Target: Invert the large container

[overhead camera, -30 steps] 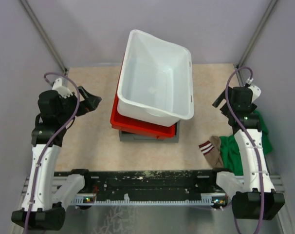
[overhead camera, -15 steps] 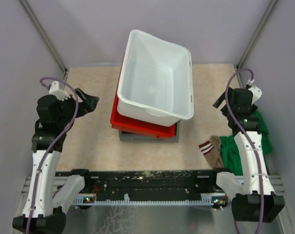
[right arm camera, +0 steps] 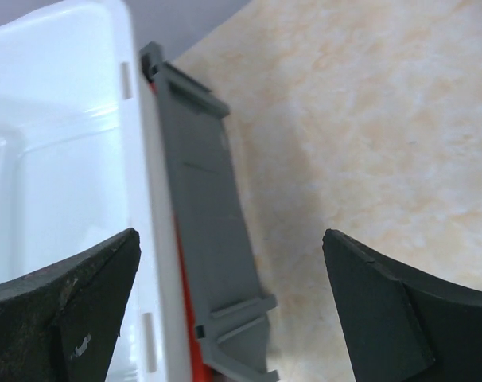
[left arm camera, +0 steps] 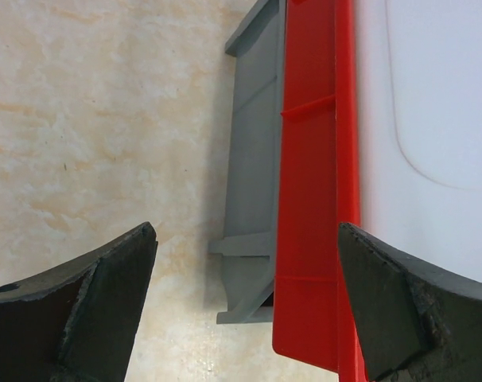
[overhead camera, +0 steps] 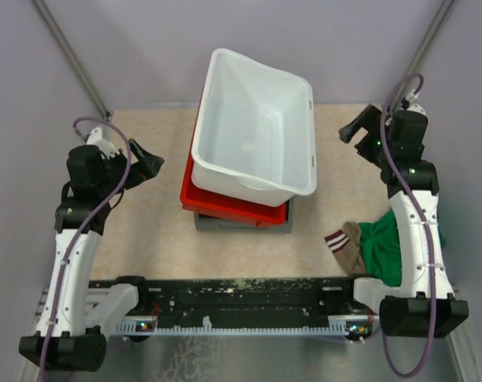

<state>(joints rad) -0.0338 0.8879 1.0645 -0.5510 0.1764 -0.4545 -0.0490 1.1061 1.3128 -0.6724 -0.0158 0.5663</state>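
The large white container (overhead camera: pixel 249 135) sits upright and slightly askew on a red container (overhead camera: pixel 225 205), which rests on a grey one (overhead camera: pixel 241 223). My left gripper (overhead camera: pixel 145 163) hovers open left of the stack, touching nothing. Its wrist view looks down between the jaws (left arm camera: pixel 247 239) at the grey container (left arm camera: pixel 253 143), the red rim (left arm camera: pixel 309 199) and the white wall (left arm camera: pixel 432 95). My right gripper (overhead camera: pixel 354 135) is open to the right of the stack, apart from it. Between its jaws (right arm camera: pixel 231 239) I see the grey container (right arm camera: pixel 209 215) and the white container's rim (right arm camera: pixel 66 159).
A green cloth (overhead camera: pixel 384 247) and a striped sock (overhead camera: pixel 344 243) lie at the near right by the right arm. Grey walls close the table in on the left, right and far sides. Beige tabletop (overhead camera: pixel 145 231) shows on both sides of the stack.
My right gripper has moved toward the far side and a little closer to the stack. The left arm shifted only slightly. The containers have not moved.
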